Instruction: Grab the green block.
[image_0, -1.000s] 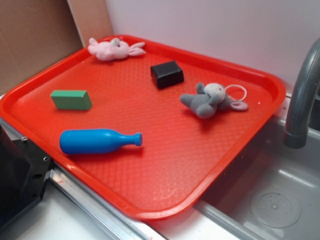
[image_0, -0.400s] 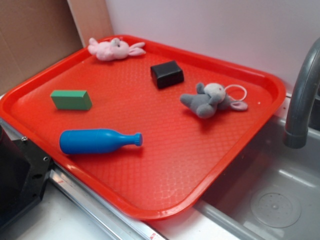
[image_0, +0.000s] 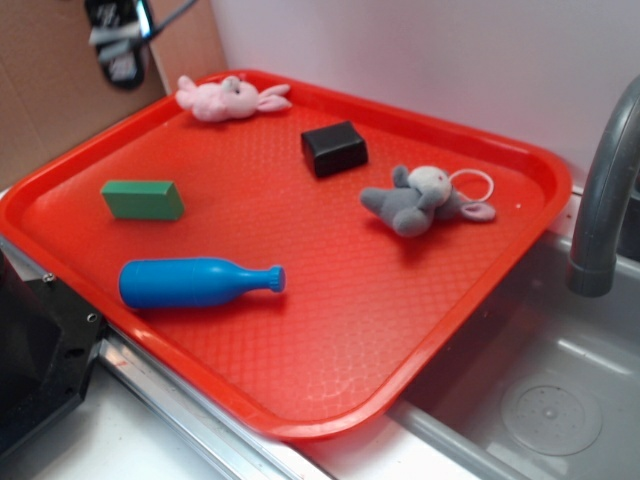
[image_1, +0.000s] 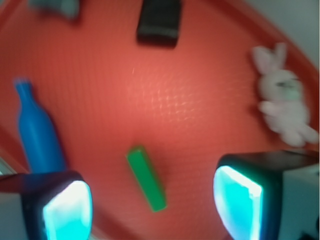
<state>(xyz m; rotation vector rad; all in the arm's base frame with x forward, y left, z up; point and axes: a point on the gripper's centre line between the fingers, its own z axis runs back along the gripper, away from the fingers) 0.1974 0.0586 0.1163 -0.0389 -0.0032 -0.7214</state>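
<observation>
The green block (image_0: 143, 199) lies on its long narrow edge on the left side of the red tray (image_0: 330, 330). In the wrist view the green block (image_1: 146, 177) shows far below, lying at a slant between my two fingertips. My gripper (image_0: 120, 45) hangs high at the top left of the exterior view, well above the tray's back left edge. In the wrist view the gripper (image_1: 152, 207) is open, with nothing held. A black block (image_0: 334, 148) sits toward the tray's back.
A blue bottle (image_0: 195, 282) lies on its side near the tray's front left. A pink plush rabbit (image_0: 226, 98) rests at the back, a grey plush animal (image_0: 420, 200) at the right. A grey faucet (image_0: 600, 190) and sink basin (image_0: 540, 400) stand right.
My gripper has come into the exterior view at the top left; it was out of sight in both earlier frames. Nothing on the tray has moved.
</observation>
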